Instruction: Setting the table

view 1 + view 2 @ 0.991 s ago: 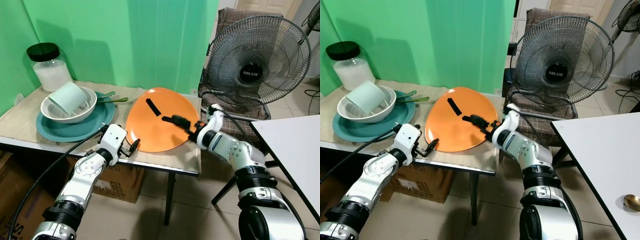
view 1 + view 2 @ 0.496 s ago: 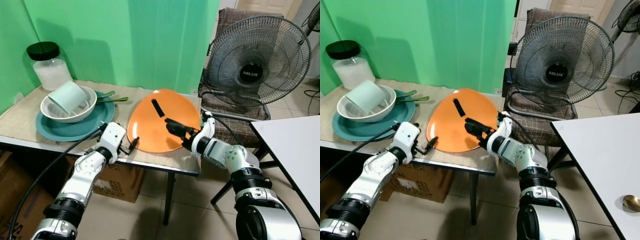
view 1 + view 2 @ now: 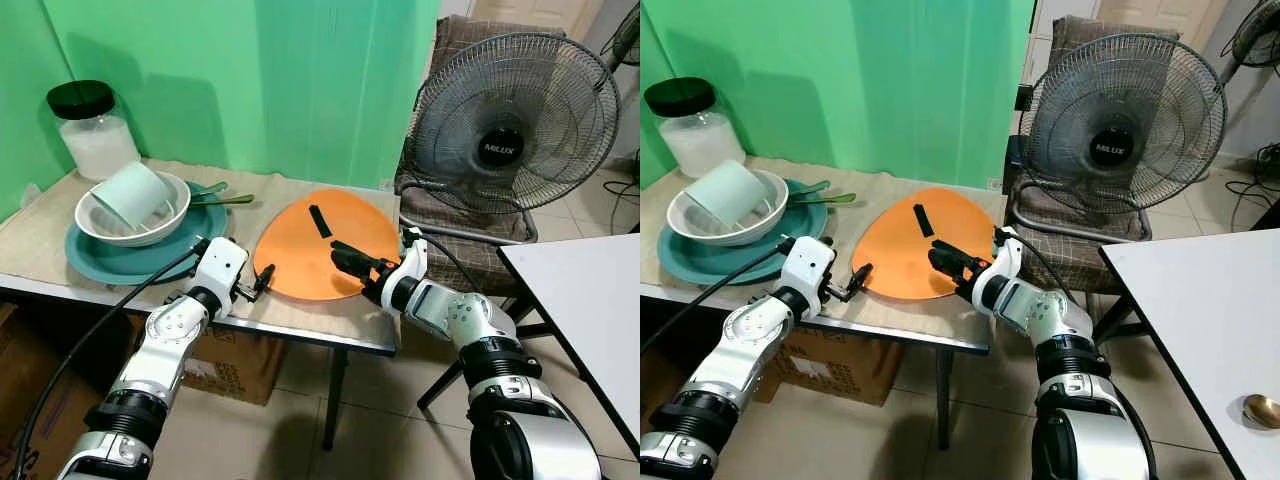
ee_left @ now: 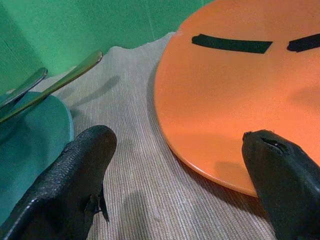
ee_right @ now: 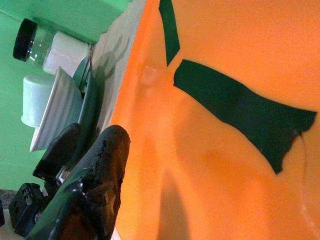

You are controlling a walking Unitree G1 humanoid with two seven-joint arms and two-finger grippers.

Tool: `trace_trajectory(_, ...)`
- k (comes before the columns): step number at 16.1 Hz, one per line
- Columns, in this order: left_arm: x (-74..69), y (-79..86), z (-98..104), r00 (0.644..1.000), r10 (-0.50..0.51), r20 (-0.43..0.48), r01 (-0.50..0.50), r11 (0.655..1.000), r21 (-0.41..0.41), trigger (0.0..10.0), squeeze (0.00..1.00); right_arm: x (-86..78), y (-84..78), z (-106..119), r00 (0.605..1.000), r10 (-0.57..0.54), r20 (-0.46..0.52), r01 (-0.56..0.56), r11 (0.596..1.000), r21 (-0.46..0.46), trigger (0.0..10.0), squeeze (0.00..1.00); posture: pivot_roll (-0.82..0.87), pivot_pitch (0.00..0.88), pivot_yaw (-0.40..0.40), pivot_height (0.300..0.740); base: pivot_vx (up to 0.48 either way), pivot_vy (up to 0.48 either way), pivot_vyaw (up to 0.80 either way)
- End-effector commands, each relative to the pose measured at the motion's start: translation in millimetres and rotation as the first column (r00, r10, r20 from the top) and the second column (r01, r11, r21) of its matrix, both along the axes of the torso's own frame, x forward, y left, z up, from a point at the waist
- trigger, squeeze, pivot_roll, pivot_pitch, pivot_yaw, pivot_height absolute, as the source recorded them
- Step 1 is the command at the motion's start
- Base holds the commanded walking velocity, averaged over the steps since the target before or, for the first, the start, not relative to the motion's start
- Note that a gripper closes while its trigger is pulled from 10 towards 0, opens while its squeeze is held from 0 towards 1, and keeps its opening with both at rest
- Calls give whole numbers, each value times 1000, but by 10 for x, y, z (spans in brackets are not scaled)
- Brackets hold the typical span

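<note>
On the woven mat (image 3: 310, 305), the right claw (image 3: 345, 260) grips the smooth orange plate (image 3: 300, 265); left claw (image 3: 262, 281) gapes.

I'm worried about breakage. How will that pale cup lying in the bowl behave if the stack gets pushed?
The cup lies tilted on its side in the white bowl, so it would probably roll or rock. It looks smooth and glazed, so likely slippery and breakable. The bowl sits loose on the teal plate and may slide.
</note>
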State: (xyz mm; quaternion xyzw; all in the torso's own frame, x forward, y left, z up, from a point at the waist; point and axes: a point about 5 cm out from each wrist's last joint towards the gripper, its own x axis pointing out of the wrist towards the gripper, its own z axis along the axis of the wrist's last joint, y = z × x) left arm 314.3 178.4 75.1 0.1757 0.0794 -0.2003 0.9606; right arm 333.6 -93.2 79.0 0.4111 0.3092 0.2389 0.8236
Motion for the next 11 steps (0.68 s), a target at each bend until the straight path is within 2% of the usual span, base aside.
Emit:
trace_trajectory(1,-83,37,-194,995,18,-95,-14,999,42,10000,0,70,3,123,999,-30,44,26,996,91,0,0,-51,0,-52,740,0,0,0)
trace_trajectory(6,-5,69,98,998,56,21,-56,998,-22,10000,0,83,-24,156,997,-38,69,31,995,93,0,0,-45,0,-50,740,0,0,0)
trace_trajectory(7,-6,65,292,994,62,89,-58,997,-50,10000,0,103,-29,205,994,-43,97,33,994,103,0,0,-43,0,-47,740,0,0,0)
trace_trajectory(8,-6,65,292,994,62,89,-58,997,-50,10000,0,103,-29,205,994,-43,97,33,994,103,0,0,-43,0,-47,740,0,0,0)
trace_trajectory(9,-27,54,460,988,65,140,-54,995,-80,10000,0,125,-35,271,989,-46,139,31,993,112,0,0,-39,0,-46,740,0,0,0)
trace_trajectory(10,-36,52,519,986,68,155,-54,994,-93,10000,0,133,-36,299,986,-45,160,27,993,111,0,0,-38,0,-46,740,0,0,0)
trace_trajectory(11,-48,49,571,983,70,169,-54,993,-100,10000,0,136,-33,324,982,-35,184,17,995,100,3529,0,-37,0,-46,740,0,0,0)
